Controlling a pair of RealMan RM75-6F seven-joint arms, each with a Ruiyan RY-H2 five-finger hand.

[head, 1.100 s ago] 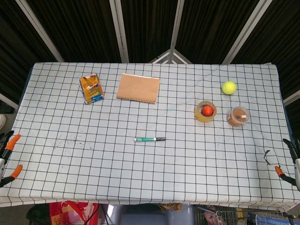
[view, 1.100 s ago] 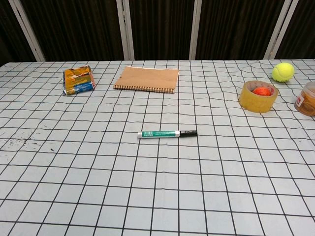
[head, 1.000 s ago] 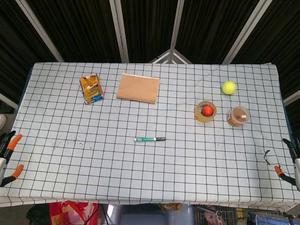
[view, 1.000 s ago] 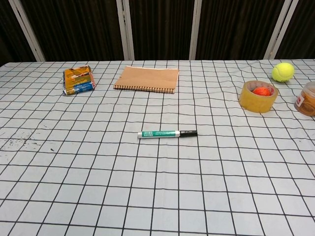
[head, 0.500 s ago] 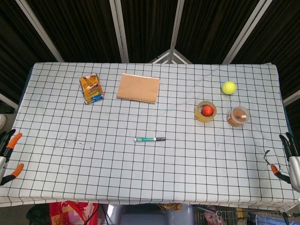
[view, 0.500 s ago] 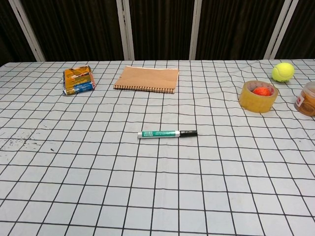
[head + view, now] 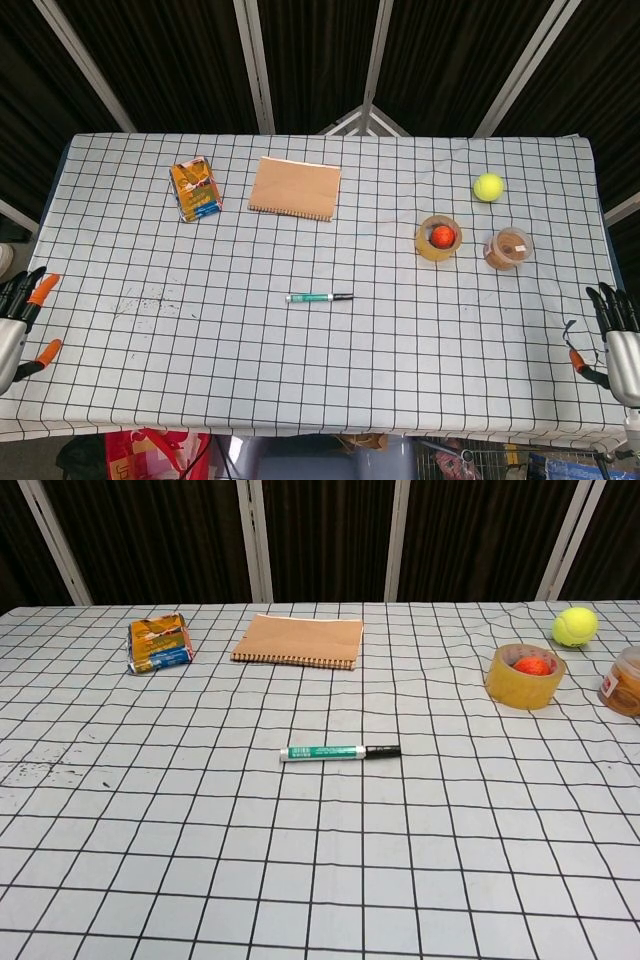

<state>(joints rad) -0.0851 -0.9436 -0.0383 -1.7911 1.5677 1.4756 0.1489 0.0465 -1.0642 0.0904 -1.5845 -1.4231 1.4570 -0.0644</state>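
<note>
Head view alone: both hands (left hand [image 7: 17,327], right hand [image 7: 615,342]).

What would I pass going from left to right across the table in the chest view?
Snack packet → brown spiral notebook → green marker → roll of tape with an orange thing inside it → yellow tennis ball → small clear tub at the right edge.

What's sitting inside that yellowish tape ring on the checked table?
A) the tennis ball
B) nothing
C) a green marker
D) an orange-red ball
D: an orange-red ball shows within the tape ring, while the tennis ball lies apart behind it.
</note>
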